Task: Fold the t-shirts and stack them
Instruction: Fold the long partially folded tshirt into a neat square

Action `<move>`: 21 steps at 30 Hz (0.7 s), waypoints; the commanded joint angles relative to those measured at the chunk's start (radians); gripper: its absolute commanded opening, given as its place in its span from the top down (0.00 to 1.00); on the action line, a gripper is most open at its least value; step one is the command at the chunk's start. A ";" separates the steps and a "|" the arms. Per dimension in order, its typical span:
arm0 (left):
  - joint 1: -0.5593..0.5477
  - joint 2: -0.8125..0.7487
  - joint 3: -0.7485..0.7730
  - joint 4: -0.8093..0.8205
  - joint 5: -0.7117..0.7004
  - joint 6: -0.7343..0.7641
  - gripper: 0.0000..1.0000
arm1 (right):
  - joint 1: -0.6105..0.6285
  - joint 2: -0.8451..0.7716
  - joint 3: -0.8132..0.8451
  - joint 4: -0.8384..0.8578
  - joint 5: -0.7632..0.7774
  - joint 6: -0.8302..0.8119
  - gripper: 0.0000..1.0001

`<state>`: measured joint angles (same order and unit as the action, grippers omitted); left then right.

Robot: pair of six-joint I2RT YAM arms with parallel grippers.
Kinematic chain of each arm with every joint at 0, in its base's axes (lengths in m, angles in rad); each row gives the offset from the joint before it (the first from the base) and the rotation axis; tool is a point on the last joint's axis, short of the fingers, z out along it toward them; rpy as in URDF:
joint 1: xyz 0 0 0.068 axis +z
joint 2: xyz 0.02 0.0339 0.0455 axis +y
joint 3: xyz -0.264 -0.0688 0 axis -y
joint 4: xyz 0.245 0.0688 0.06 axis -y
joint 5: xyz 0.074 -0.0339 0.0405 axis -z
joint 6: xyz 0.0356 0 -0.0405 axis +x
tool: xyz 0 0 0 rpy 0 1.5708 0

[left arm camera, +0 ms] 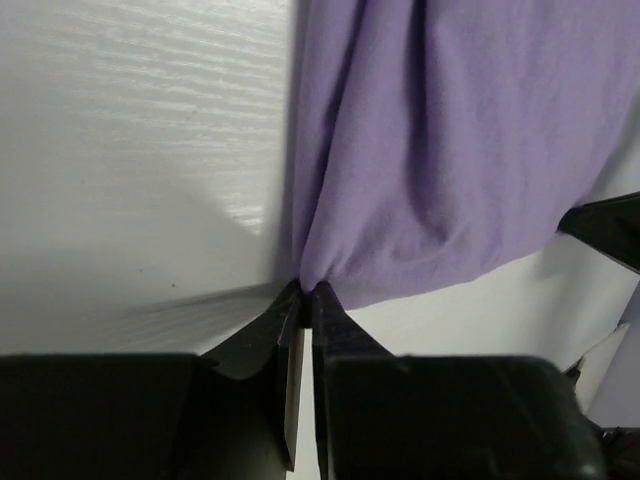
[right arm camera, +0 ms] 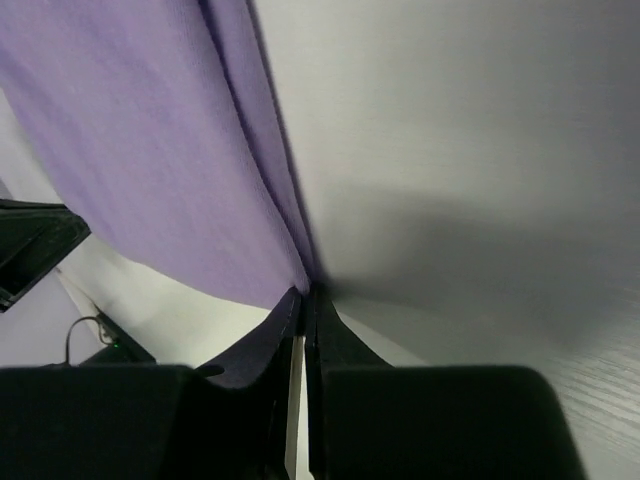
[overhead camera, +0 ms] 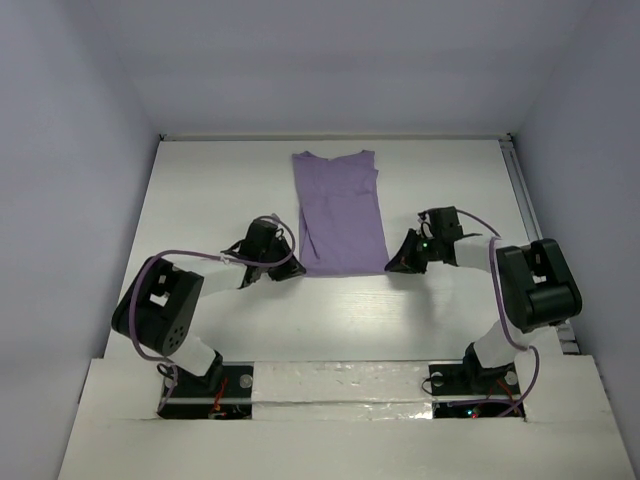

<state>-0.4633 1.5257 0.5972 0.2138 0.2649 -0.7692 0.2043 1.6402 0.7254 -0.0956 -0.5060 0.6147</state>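
The lavender t-shirt (overhead camera: 340, 210) lies flat on the white table (overhead camera: 220, 200) as a narrow lengthwise strip, neck end at the far side. My left gripper (overhead camera: 293, 262) sits at its near left corner. In the left wrist view that gripper (left arm camera: 307, 290) is shut, with a pinch of the t-shirt (left arm camera: 440, 150) between its tips. My right gripper (overhead camera: 392, 265) is at the near right corner. The right wrist view shows it (right arm camera: 305, 293) shut on the edge of the t-shirt (right arm camera: 150, 150). Both pinched corners stay low at the table surface.
White walls enclose the table on the left, back and right. A metal rail (overhead camera: 520, 190) runs along the right edge. A raised white ledge (overhead camera: 340, 385) crosses the front between the arm bases. Purple cables (overhead camera: 170, 260) loop off both arms.
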 commanded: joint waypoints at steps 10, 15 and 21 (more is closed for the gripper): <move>-0.090 -0.252 -0.074 -0.264 -0.081 -0.008 1.00 | 0.007 -0.267 -0.217 -0.119 -0.023 -0.004 1.00; -0.146 -0.577 -0.085 -0.542 -0.102 -0.085 1.00 | 0.018 -0.566 -0.258 -0.363 -0.028 -0.012 1.00; -0.146 -0.552 0.177 -0.646 -0.153 -0.061 1.00 | 0.018 -0.631 0.033 -0.524 0.101 -0.036 1.00</move>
<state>-0.6151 0.9291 0.6399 -0.3492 0.1837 -0.8471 0.2241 0.9829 0.5869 -0.5453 -0.5064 0.6121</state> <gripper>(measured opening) 0.010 0.018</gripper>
